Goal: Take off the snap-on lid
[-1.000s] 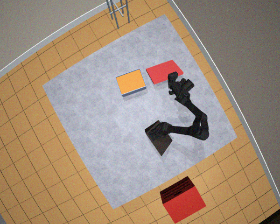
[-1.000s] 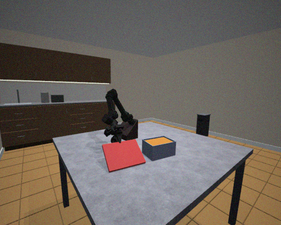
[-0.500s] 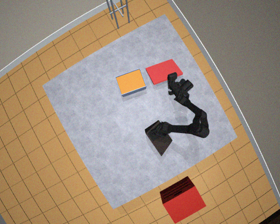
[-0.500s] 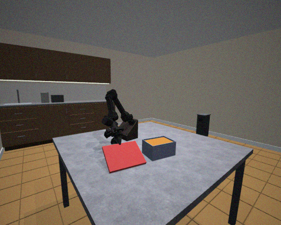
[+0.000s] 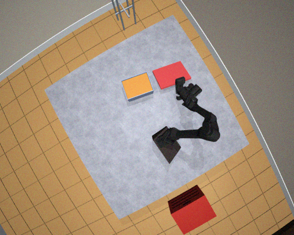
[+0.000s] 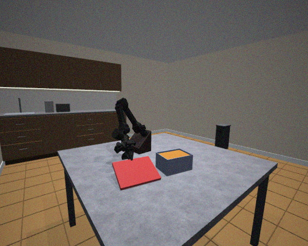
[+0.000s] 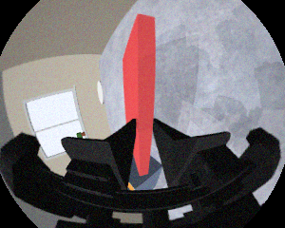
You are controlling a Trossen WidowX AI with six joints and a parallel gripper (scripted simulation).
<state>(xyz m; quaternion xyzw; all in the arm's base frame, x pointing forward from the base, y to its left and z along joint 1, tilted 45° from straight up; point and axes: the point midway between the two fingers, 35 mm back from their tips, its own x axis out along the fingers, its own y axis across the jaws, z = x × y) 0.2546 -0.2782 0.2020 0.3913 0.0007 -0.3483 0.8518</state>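
Observation:
The red lid is off the box and tilted beside it. Its edge near the arm is raised and its far edge is low, near the table; whether it touches is unclear. Its smooth red face is up. My gripper is shut on the lid's raised edge. In the wrist view the lid runs between the fingers, with part of one broad face showing on the left. The blue-grey storage box stands upright and open, with orange showing inside.
The grey table carries the arm's base. The box stands close beside the lid, with a narrow gap between them in the top view. The table's edge runs beyond the lid's other side.

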